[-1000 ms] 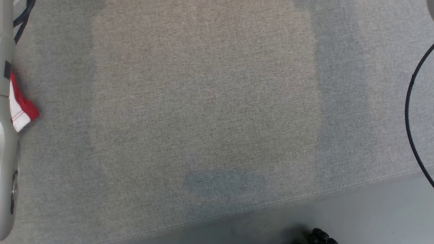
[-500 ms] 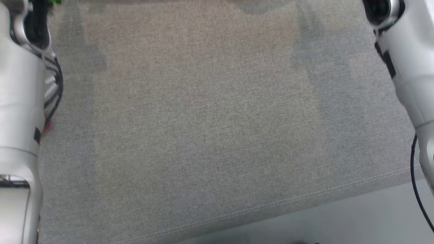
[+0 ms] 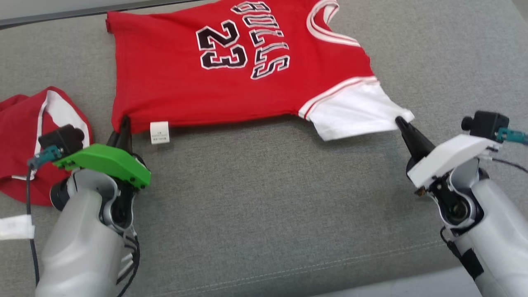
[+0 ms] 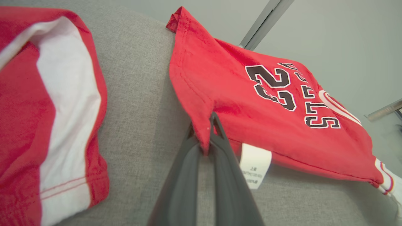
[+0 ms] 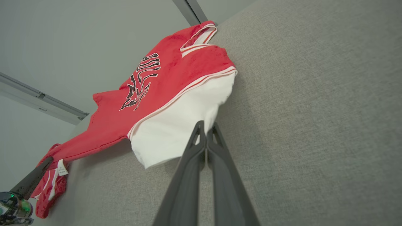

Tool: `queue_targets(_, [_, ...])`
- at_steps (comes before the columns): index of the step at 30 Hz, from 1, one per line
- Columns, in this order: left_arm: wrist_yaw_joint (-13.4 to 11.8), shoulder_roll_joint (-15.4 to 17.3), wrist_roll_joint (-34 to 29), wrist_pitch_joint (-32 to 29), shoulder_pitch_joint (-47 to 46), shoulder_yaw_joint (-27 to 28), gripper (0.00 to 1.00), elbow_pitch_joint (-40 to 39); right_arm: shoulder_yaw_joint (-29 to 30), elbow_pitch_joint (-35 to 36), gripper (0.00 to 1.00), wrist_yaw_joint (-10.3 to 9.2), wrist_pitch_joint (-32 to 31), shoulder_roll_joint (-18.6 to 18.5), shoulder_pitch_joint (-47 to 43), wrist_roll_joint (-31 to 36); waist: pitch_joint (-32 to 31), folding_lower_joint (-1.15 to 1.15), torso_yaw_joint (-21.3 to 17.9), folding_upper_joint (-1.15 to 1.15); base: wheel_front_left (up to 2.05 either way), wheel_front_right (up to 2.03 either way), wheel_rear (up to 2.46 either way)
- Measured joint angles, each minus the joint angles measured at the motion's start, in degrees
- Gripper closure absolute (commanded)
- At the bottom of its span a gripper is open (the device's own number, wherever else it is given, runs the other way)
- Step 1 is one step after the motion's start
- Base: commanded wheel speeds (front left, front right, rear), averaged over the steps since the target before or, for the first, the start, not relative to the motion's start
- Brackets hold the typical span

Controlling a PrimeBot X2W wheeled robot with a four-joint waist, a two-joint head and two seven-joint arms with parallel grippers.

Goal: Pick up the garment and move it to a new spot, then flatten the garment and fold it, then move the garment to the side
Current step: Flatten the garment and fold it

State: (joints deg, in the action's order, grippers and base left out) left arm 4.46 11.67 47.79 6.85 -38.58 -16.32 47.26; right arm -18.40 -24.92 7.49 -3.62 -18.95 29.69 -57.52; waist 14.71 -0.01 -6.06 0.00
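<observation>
The garment (image 3: 231,70) is a red jersey with black "23" lettering and white sleeves, stretched out across the grey cushion. My left gripper (image 3: 125,123) is shut on its near hem corner (image 4: 204,138), by the white care label (image 3: 159,132). At the other end, my right gripper (image 3: 401,122) is shut on the tip of the white sleeve (image 5: 176,125). In the right wrist view the near edge hangs a little above the cushion between the two grips. The jersey (image 5: 150,91) lies with the collar toward the right side.
Another red and white garment (image 3: 24,123) lies crumpled at the left, beside my left arm; it shows again (image 4: 47,110) in the left wrist view. The grey cushion (image 3: 268,206) has a seam along its front edge. Pale panels stand beyond the cushion.
The head camera has swung from bare cushion to the jersey and both grippers, so any motion of the things themselves cannot be told.
</observation>
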Motion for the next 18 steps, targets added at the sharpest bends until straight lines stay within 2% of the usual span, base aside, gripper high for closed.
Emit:
queue_targets(5, [-0.69, -0.73, 1.62, 0.04, 7.63, 0.19, 1.00, -4.39, 4.20, 3.47, 1.00, 0.00, 0.43, 1.98, -8.72, -1.65, -1.70, 0.00, 1.41, 0.00, 0.00, 0.00, 0.00])
queue_targets(10, [-0.93, -1.21, 2.96, -0.69, 14.33, 0.36, 1.00, -9.29, 8.03, 7.45, 1.00, 0.00, -1.96, 3.12, -16.51, -2.91, -2.73, 0.00, 2.05, 0.00, 0.00, 0.00, 0.00])
queue_targets(18, [-2.67, 1.16, 4.20, -3.94, 25.11, -0.22, 1.00, -20.68, 15.49, 16.63, 1.00, 0.00, -10.22, 4.04, -27.18, -5.19, -3.97, 0.00, 1.97, 0.00, 0.00, 0.00, 0.00])
